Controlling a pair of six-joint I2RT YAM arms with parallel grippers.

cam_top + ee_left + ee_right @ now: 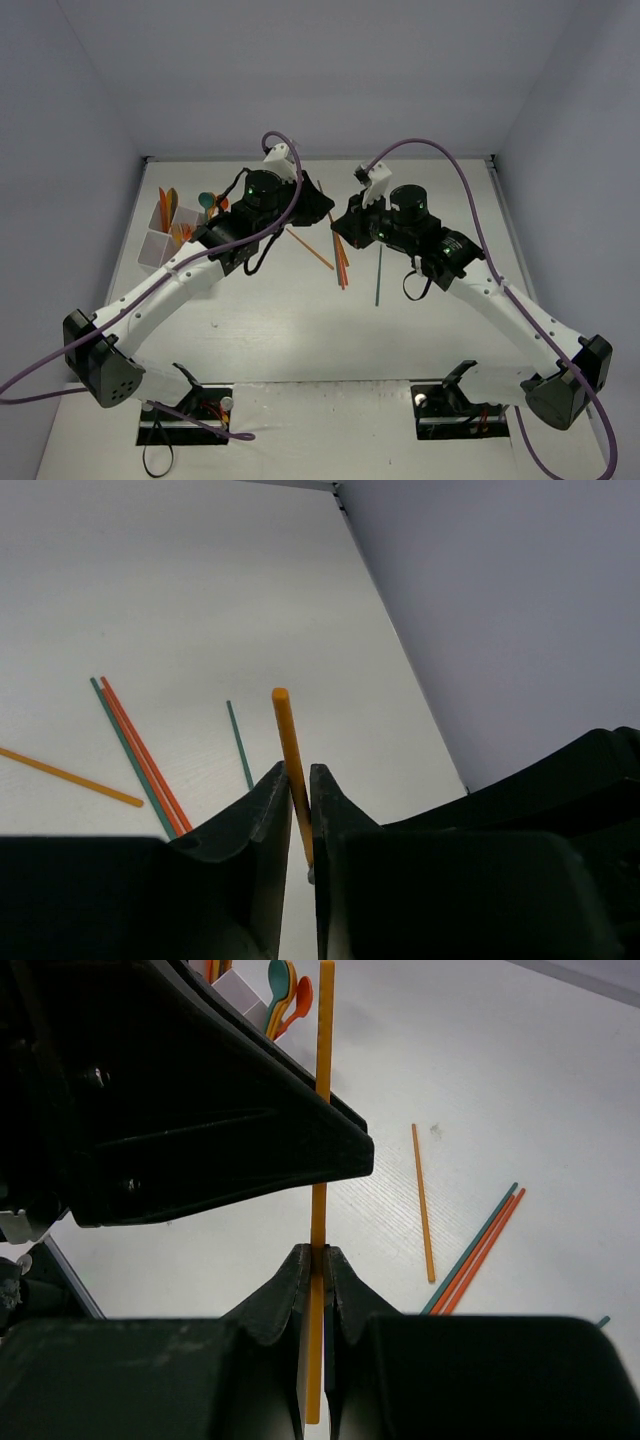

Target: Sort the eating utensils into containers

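Note:
Both grippers meet over the middle of the table on one orange stick (325,1080). My right gripper (316,1255) is shut on it near its lower end; the stick runs up behind the left gripper's black body (180,1110). In the left wrist view the same stick (287,740) sits pinched between my left gripper's (296,775) jaws. From above, the left gripper (318,205) and right gripper (345,222) almost touch, and the held stick shows between them. The white compartment box (165,235) at the far left holds orange utensils. Teal and orange spoons (207,200) lie beside it.
On the table lie a lone orange stick (310,249), a bundle of red, orange and teal sticks (341,262) and a single teal stick (378,275). Grey walls close in the back and both sides. Purple cables arch over both arms.

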